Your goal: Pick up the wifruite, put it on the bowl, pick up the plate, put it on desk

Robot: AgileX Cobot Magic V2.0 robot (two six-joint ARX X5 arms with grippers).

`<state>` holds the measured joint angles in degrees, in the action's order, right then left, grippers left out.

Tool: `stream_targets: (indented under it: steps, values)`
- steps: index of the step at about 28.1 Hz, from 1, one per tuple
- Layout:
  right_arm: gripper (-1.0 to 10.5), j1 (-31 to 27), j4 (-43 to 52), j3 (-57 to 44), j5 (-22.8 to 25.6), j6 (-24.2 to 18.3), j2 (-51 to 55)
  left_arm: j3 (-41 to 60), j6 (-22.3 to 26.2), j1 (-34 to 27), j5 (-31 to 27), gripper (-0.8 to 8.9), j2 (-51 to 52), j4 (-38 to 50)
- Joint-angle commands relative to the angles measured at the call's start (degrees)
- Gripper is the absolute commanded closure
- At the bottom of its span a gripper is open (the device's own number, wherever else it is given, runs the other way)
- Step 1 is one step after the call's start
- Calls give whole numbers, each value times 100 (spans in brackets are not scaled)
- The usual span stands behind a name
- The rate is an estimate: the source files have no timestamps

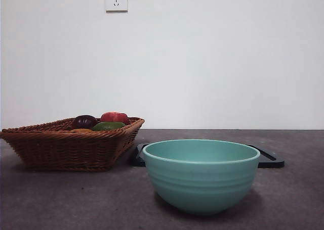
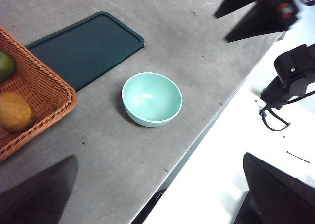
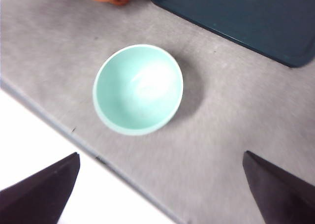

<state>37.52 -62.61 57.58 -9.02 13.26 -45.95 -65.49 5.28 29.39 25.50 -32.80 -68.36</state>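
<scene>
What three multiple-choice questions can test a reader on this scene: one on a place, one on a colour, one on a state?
1. Where does the dark tray lie?
A. behind the bowl
B. inside the basket
C. on top of the bowl

2. What colour is the bowl?
A. red
B. mint green
C. yellow

3. What is inside the bowl?
A. a fruit
B. water
C. nothing

Answers:
1. A, because the front view shows the tray flat on the desk behind the bowl, beside the basket.
2. B, because all three views show that colour.
3. C, because both wrist views look down into a bare bowl; the fruits are in the basket.
</scene>
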Motion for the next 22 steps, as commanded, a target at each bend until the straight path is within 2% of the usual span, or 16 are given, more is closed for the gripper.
stream_targets:
  steps: [1,5,11,22]
  values:
    - [347,57,-208,70,2,-90,575,-55,44,37,31,251,-7,59]
    - [348,57,-262,70,0,-87,1631,-55,42,37,31,251,-7,61]
    - [349,57,-267,70,0,-85,2424,-55,42,37,31,251,-7,59]
    - [349,57,-262,70,2,-85,2970,-55,44,37,31,261,-7,61]
